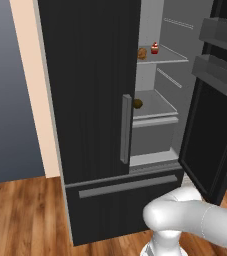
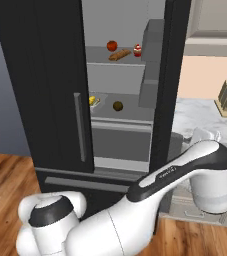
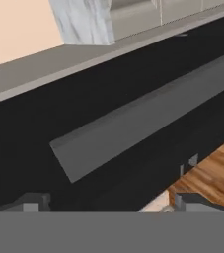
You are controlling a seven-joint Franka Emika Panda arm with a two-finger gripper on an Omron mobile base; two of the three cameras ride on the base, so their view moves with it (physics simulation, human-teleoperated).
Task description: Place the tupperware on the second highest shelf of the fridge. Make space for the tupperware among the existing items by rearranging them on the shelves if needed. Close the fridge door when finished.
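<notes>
Apparently the placing is done: in the right base view the tupperware point(image 2: 94, 101) sits on the second highest shelf point(image 2: 120, 118) of the fridge point(image 1: 90, 90), at its left end beside the closed left door, with the brownish-green round fruit point(image 2: 117, 106) near it on the same shelf, not touching.

One shelf up: red tomato point(image 2: 112, 45), brown bread roll point(image 2: 120, 54), red-topped cupcake point(image 2: 137, 50), together on the thin plate.

Claw point(image 3: 108, 207): fingers wide apart, nothing between them. The hand view is rolled; straight ahead of the claw and close is a grey bar handle point(image 3: 143, 126) on a black panel, most likely the outside of the right door point(image 1: 215, 130). Wood floor lies off to the claw's lower right in that view. No contact visible.

Remaining: the right door stands swung open, so closing it is the one step left. Judged: the claw is lined up behind that door for the push.
</notes>
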